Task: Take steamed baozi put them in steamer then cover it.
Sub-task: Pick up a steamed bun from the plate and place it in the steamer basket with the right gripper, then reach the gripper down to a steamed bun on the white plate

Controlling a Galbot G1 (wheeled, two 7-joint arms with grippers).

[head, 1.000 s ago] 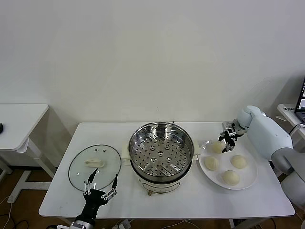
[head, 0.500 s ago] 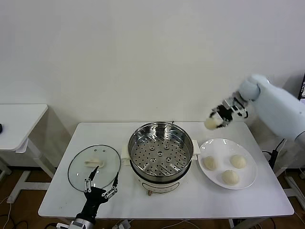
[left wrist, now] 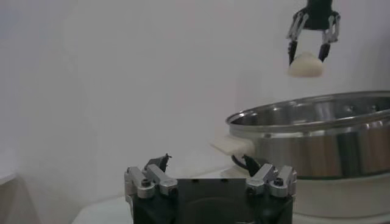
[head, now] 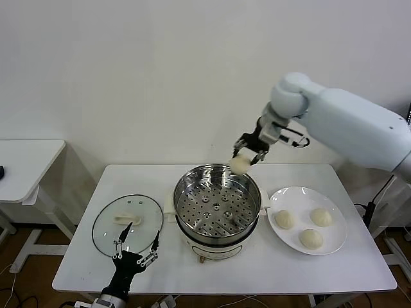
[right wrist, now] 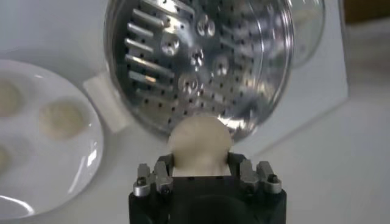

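Note:
My right gripper [head: 248, 153] is shut on one cream-white baozi [head: 240, 165] and holds it in the air above the far rim of the steamer [head: 190, 187]. The steamer is a shiny steel pot with a bare perforated tray [right wrist: 195, 61] inside. In the right wrist view the held baozi [right wrist: 200, 141] sits between the fingers of the right gripper [right wrist: 200, 163]. Three more baozi [head: 284, 219] [head: 321, 217] [head: 311, 238] lie on the white plate [head: 302, 197] to the right of the steamer. My left gripper [head: 135, 253] stays open near the table's front edge, beside the lid.
The glass lid [head: 127, 224] with a white knob lies flat on the table, left of the steamer. A second white table [head: 26, 163] stands off to the far left. The wall rises close behind the table.
My right gripper has lifted one baozi off the plate and carried it up and to the left, over the steamer's far rim. The left arm has not moved.

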